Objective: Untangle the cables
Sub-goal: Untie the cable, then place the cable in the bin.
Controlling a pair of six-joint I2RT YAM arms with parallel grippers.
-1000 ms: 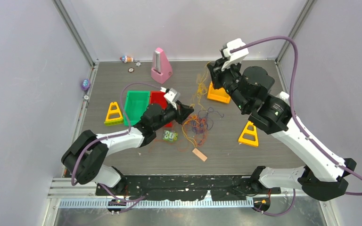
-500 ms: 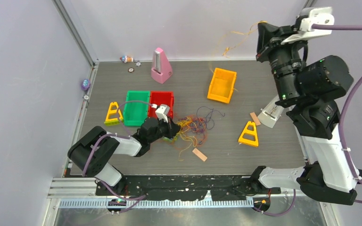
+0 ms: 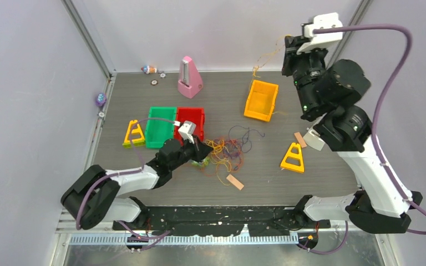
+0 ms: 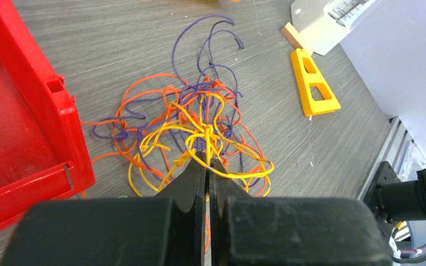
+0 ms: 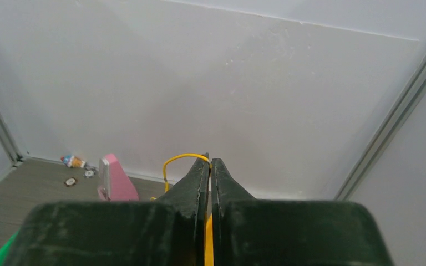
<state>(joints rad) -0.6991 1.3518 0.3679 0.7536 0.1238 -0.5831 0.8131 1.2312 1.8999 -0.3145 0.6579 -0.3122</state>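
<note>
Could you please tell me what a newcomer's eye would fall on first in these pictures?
First comes the bright tangle of orange, yellow and purple cables in the middle of the table, with the left claw shut on its yellow loops. Next is the right claw, high up by the back wall, pinching a yellow strand that loops out of its tip.

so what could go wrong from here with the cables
1. The right hand pinches a yellow strand only at its tips, raised high; it may slip out.
2. The left hand is shut on yellow wire by a knot in the tangle; pulling could tighten it.
3. The hanging strand dangles near the orange bin and might snag.
</note>
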